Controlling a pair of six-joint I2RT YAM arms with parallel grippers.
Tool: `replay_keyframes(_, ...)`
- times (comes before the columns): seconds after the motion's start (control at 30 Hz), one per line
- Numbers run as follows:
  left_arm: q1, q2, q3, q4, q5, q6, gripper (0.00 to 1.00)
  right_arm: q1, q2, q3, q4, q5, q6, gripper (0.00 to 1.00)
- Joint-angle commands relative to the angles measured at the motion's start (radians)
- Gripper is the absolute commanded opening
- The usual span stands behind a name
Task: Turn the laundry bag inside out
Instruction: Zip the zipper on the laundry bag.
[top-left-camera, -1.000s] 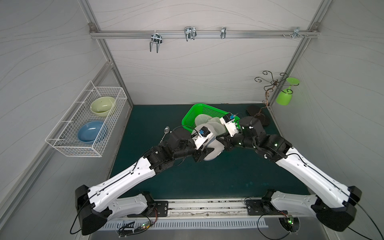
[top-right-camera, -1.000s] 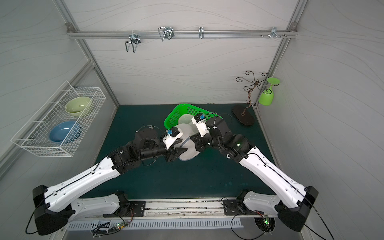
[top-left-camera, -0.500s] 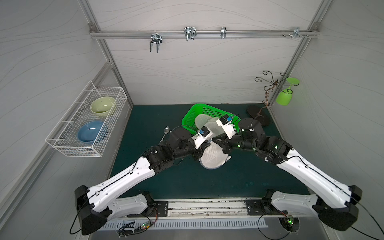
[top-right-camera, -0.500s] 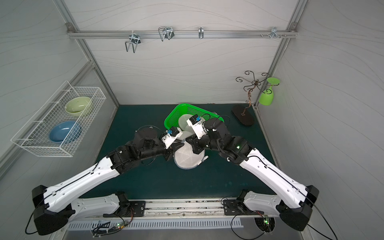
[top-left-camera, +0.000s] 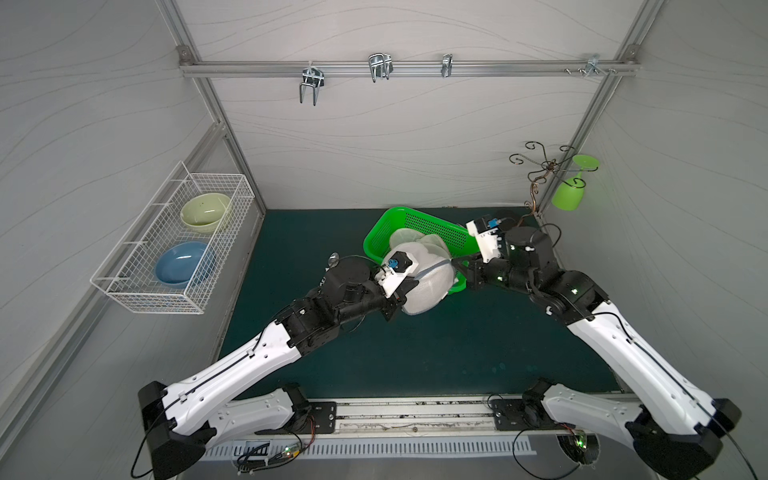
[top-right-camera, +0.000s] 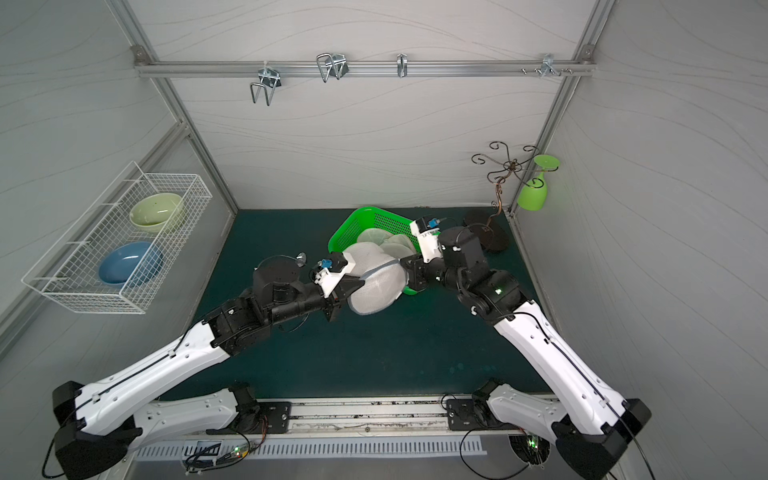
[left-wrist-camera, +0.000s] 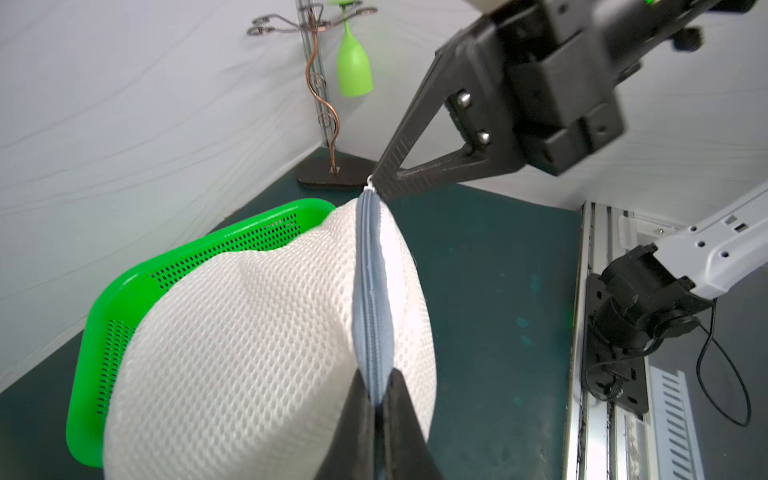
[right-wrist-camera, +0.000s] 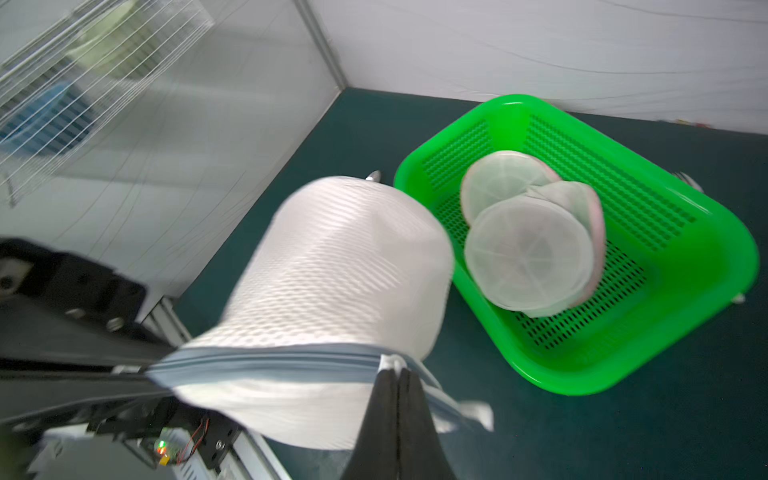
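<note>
The laundry bag (top-left-camera: 426, 286) hangs stretched between the arms above the counter (top-left-camera: 415, 353), by the near edge of the green basket (top-left-camera: 376, 241). The left gripper (left-wrist-camera: 376, 388) pinches one end of its grey zipper band (left-wrist-camera: 370, 282), and the right gripper (right-wrist-camera: 397, 374) pinches the other. Both holds look thin. A harder pull apart could slip the band free and drop the bag, or strain the zipper.

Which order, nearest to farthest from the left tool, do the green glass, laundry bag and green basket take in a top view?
1. laundry bag: gripped by the left tool.
2. green basket: just behind the bag.
3. green glass: hanging in the far right corner.
</note>
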Motion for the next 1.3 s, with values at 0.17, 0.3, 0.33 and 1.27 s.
replay_keyframes(0.17,-0.003,-0.095,-0.089,0.277,-0.045,-0.013,0.00,-0.155,-0.070,-0.046,-0.038,-0.141,0.074,0.00)
replay_keyframes(0.3,-0.003,-0.124,-0.143,0.401,-0.059,-0.020,0.00,-0.155,-0.062,-0.074,-0.029,-0.194,0.100,0.00)
replay_keyframes(0.33,-0.003,-0.132,-0.151,0.422,-0.068,-0.022,0.00,-0.155,-0.056,-0.085,-0.024,-0.212,0.108,0.00)
replay_keyframes(1.27,-0.003,0.103,0.038,-0.022,0.051,0.006,0.60,-0.097,-0.038,0.010,-0.054,-0.265,-0.030,0.00)
